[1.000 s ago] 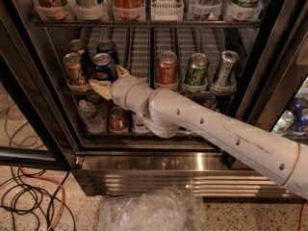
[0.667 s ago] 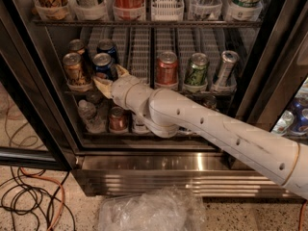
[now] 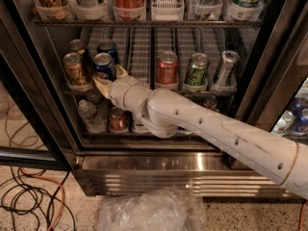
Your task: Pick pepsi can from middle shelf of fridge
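The fridge (image 3: 192,163) stands open in front of me. On its middle shelf (image 3: 140,57), a wire rack with white lane trays, stand two blue pepsi cans: one at the front (image 3: 102,64) and one behind it (image 3: 107,47). My gripper (image 3: 110,78), at the end of the white arm (image 3: 202,124), is at the base of the front pepsi can. It is closed, with one tan finger (image 3: 100,85) low at the can's left front and the other at its right side.
A brown can (image 3: 75,69) stands just left of the pepsi cans. Red (image 3: 167,67), green (image 3: 196,70) and silver (image 3: 225,67) cans stand to the right. Small bottles (image 3: 89,112) fill the rack below. Cables (image 3: 29,196) and a plastic bag (image 3: 149,211) lie on the floor.
The gripper has edged slightly further in around the front pepsi can's base. The cans have not moved.
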`<state>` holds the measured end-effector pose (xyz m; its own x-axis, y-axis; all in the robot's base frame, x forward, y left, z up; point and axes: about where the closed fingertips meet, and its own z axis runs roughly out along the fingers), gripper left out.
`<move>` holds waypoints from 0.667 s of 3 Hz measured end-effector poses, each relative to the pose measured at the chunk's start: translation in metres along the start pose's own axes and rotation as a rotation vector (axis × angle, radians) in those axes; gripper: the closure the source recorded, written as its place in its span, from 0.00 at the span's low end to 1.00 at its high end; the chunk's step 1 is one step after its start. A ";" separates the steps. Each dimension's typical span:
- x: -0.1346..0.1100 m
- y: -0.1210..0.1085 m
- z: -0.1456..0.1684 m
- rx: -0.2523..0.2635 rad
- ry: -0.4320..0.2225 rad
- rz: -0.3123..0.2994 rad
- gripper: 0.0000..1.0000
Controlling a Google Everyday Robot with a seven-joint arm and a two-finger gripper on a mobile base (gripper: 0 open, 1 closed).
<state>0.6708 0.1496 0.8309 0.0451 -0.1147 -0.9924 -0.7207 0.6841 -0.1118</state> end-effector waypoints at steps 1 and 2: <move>-0.022 -0.010 0.000 0.018 -0.066 -0.002 1.00; -0.049 -0.039 -0.012 0.116 -0.173 -0.038 1.00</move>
<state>0.6881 0.1196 0.8849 0.1958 -0.0237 -0.9804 -0.6326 0.7609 -0.1447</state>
